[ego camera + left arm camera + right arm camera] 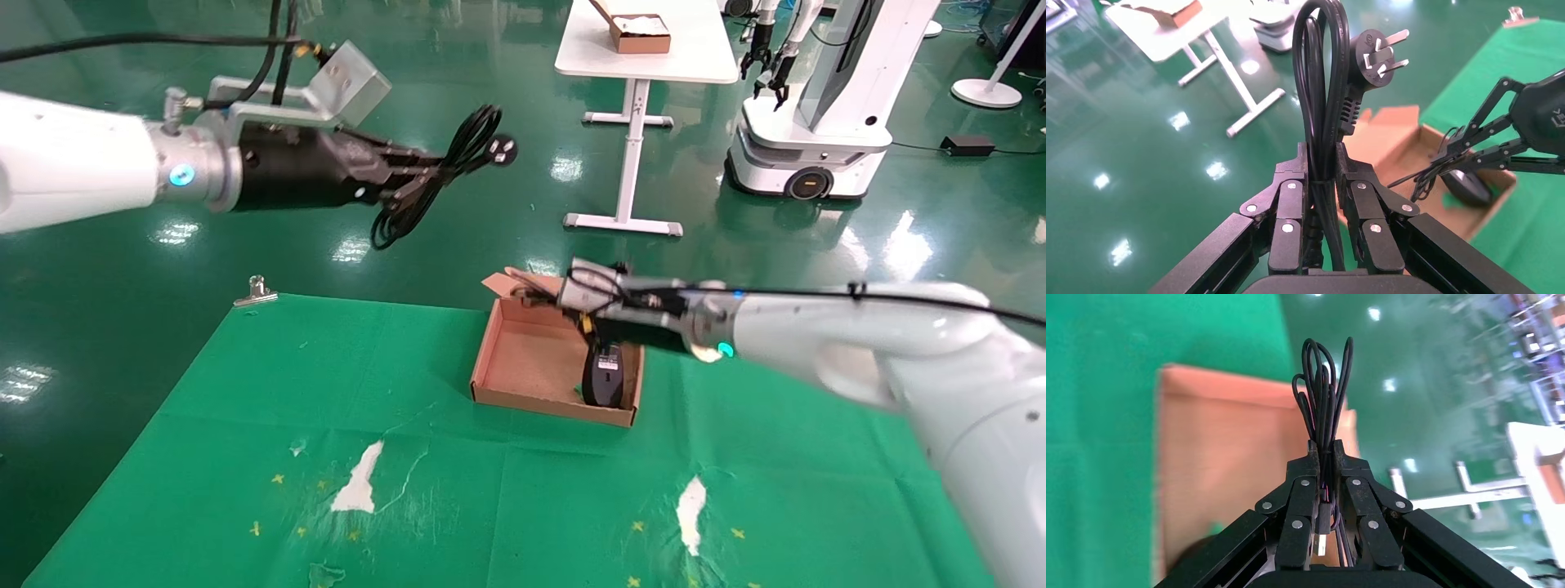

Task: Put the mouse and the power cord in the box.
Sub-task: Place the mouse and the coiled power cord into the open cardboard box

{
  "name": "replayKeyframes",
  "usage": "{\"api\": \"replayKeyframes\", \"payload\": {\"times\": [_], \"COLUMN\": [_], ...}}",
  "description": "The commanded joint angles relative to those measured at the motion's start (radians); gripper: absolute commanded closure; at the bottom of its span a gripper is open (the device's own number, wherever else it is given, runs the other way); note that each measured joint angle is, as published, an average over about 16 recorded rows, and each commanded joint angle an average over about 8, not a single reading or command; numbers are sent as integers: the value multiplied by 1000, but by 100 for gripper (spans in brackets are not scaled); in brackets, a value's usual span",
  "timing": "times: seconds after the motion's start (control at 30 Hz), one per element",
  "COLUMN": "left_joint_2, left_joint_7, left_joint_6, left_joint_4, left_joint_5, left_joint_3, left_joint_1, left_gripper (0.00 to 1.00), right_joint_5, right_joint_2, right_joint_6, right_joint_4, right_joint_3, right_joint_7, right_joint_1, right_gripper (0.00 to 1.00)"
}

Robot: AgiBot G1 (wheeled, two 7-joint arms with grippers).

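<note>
1. The left gripper (pixel 413 175) is hovering high over the glossy green floor, beyond the far left corner of the green cloth (pixel 245 425); its black linkage fingers (pixel 1291 202) are pressing together on the power cord (pixel 441 175).
2. The power cord is hanging as a bundle of thick, smooth black rubber loops, with a chunky round plug (pixel 1373 52) showing three flat metal prongs and a ribbed strain relief.
3. The right gripper (pixel 582 304) is reaching over the far right corner of the box (pixel 523 359), its fingers (pixel 1306 496) pinching a looped bunch of thin black cable (pixel 1324 392).
4. The mouse (pixel 605 377) is nose-up inside the box, against the right wall near the near right corner; it is smooth, black and oval, with a pale patch on it.
5. The box is sitting near the far edge of the cloth, about mid-width: shallow, rectangular, brown matte cardboard, with a flap (pixel 502 282) sticking up at the back.
6. The cloth is showing creases, two torn white patches near its near edge, and a metal clip (pixel 256 291) at the far left corner.
</note>
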Motion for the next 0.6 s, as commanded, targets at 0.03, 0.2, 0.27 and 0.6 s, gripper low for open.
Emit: {"api": "replayKeyframes", "payload": {"times": [0.03, 0.2, 0.27, 0.6], "left_joint_2": [-12, -22, -24, 12], "left_joint_7": [4, 18, 22, 49], "left_joint_6": [22, 65, 74, 57], "left_joint_4": [3, 4, 5, -9], "left_joint_5": [6, 15, 19, 47], "left_joint_3": [4, 10, 13, 33], "left_joint_1": [3, 19, 24, 45], "left_gripper": [100, 100, 100, 100], "right_joint_5": [8, 18, 21, 48], "right_joint_2": [0, 1, 1, 14], "right_joint_6": [-4, -5, -1, 69], "right_joint_4": [10, 19, 21, -16], "right_joint_3": [-5, -23, -30, -40], "right_joint_7": [2, 12, 15, 19], "right_joint_1": [-24, -38, -38, -16], "right_gripper": [61, 1, 0, 0]}}
